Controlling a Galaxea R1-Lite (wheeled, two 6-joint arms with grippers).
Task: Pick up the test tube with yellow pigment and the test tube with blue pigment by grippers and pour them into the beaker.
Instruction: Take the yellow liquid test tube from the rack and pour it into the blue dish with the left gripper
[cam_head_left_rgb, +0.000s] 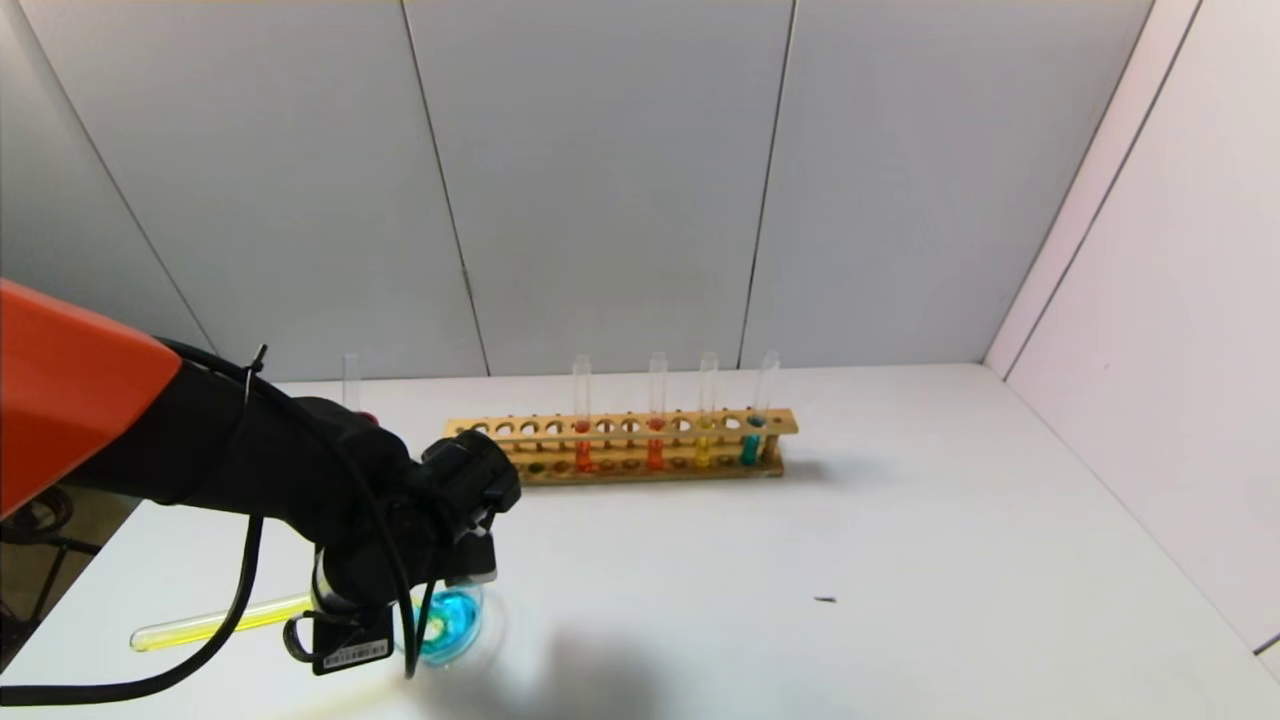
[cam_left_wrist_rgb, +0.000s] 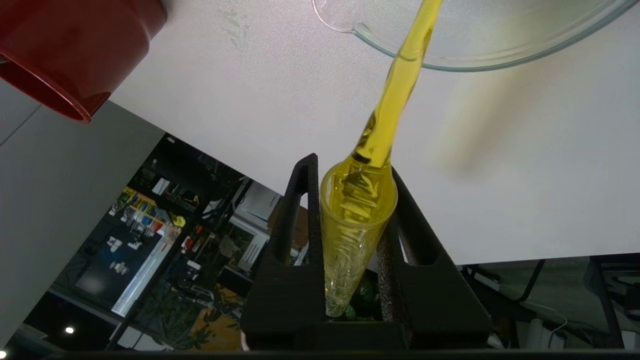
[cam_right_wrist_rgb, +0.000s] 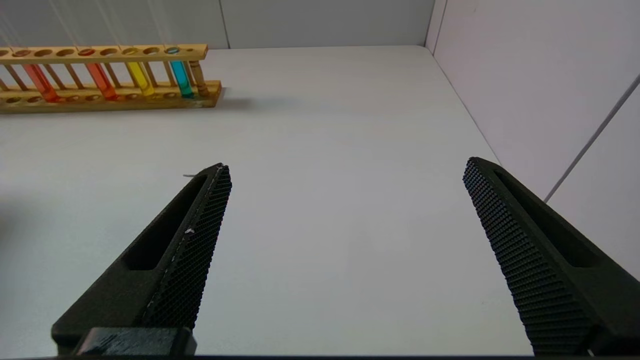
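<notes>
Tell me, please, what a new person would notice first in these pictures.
First, the left gripper near the table's front left edge, tipping the test tube with yellow pigment over the beaker, which already holds blue liquid. Next, the wooden rack farther back, holding coloured tubes. The right gripper hangs open over bare table.

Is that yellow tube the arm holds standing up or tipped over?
Tipped, nearly level. The left gripper clamps the test tube with yellow pigment, mouth over the beaker.

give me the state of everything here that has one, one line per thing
left hand: shut on the test tube with yellow pigment
test tube with yellow pigment: tipped over the beaker, still holding liquid
beaker: upright, holds blue liquid
right hand: open, empty
rack: holds four upright tubes
</notes>
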